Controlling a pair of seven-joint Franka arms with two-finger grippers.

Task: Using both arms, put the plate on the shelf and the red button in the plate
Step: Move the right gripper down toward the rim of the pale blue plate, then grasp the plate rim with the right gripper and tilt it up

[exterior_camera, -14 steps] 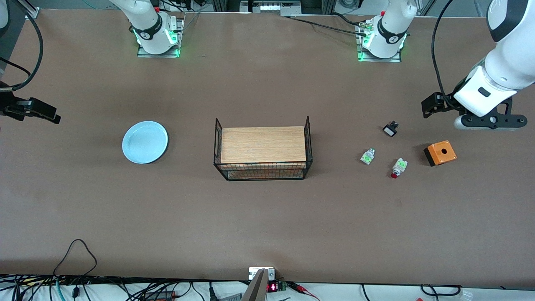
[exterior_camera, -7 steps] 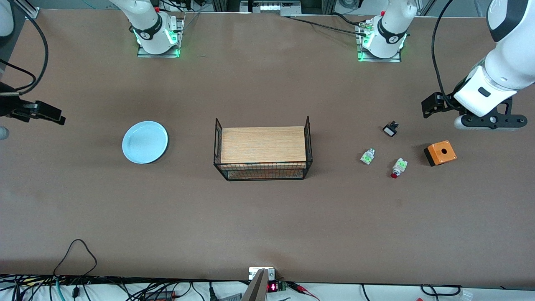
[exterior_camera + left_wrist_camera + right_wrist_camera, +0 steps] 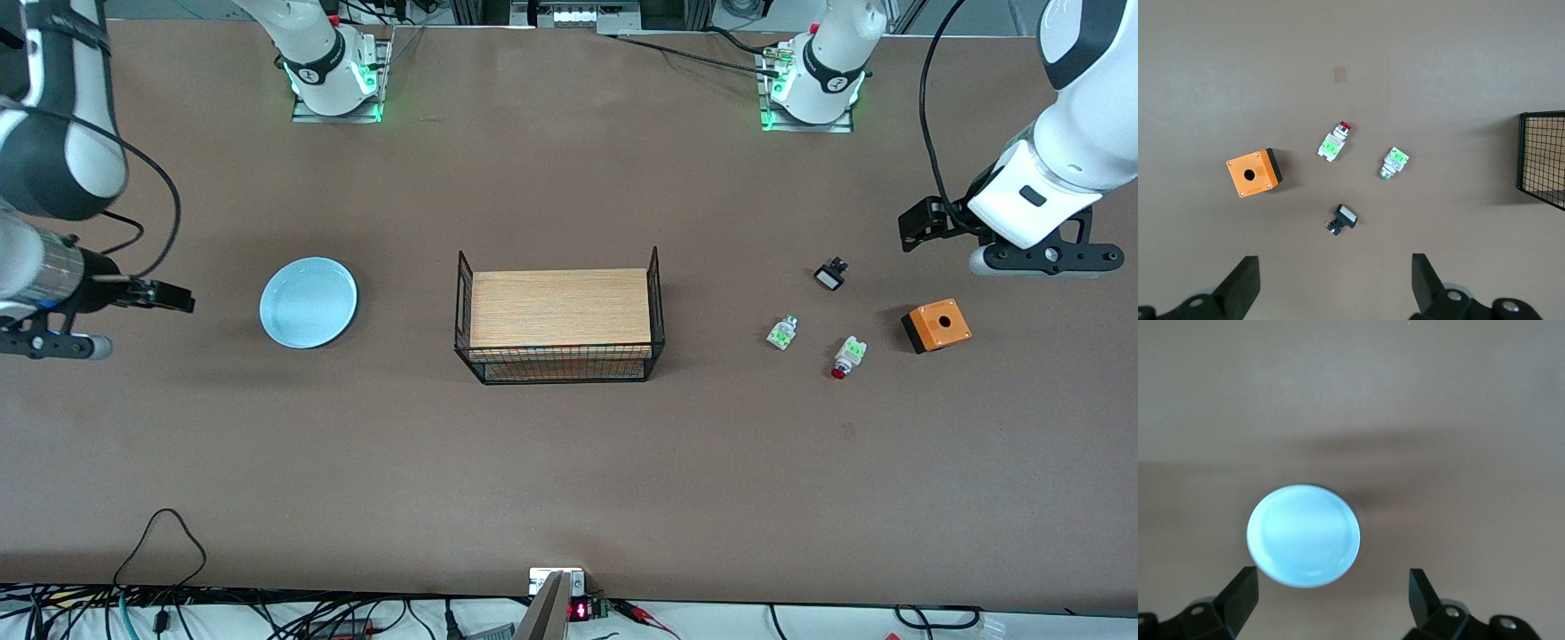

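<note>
On the tabletop, your plate lies flat beside the open right pincer; pinching its shallow rim may slip. Near the red button, the open left pincer could grab the green-capped switch.

a brown table fills the frame. left of centre lies the pale light-blue plate. in the middle stands a black wire basket holding a wooden board. right of centre sit four small parts: a black switch with a white face uppermost, a green-capped switch below it, the red button lying on its side lowest, and an orange box with a hole nearest the right edge.
</note>
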